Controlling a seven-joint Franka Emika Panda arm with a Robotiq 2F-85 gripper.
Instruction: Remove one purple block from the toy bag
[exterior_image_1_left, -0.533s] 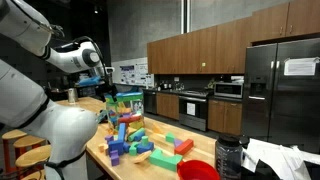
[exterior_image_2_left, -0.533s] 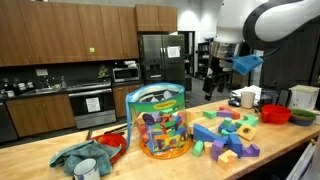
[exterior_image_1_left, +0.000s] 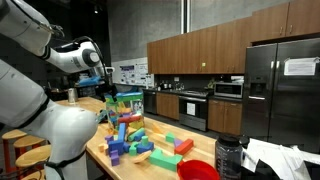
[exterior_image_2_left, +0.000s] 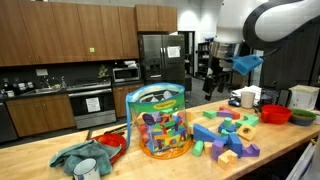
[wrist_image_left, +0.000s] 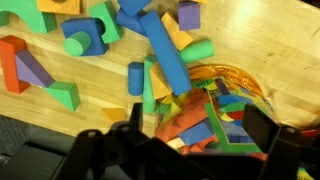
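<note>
The toy bag (exterior_image_2_left: 160, 122) is a clear round bag with a teal rim, full of colourful foam blocks, and stands on the wooden counter; it also shows in an exterior view (exterior_image_1_left: 125, 106). In the wrist view its open top (wrist_image_left: 215, 125) lies below and between my fingers. My gripper (exterior_image_2_left: 212, 90) hangs in the air above the counter, open and empty; it also shows in an exterior view (exterior_image_1_left: 102, 90) and in the wrist view (wrist_image_left: 200, 125). Loose purple blocks lie on the counter (exterior_image_2_left: 238, 151) (wrist_image_left: 35, 70). I can make out a purple block inside the bag.
Loose foam blocks (exterior_image_2_left: 225, 130) are spread beside the bag. A red bowl (exterior_image_2_left: 275, 115) and a white mug (exterior_image_2_left: 248, 97) stand at the far end. Another red bowl (exterior_image_2_left: 113, 143) and a teal cloth (exterior_image_2_left: 82, 157) lie on the bag's other side. A dark jug (exterior_image_1_left: 228, 155) stands near the counter's edge.
</note>
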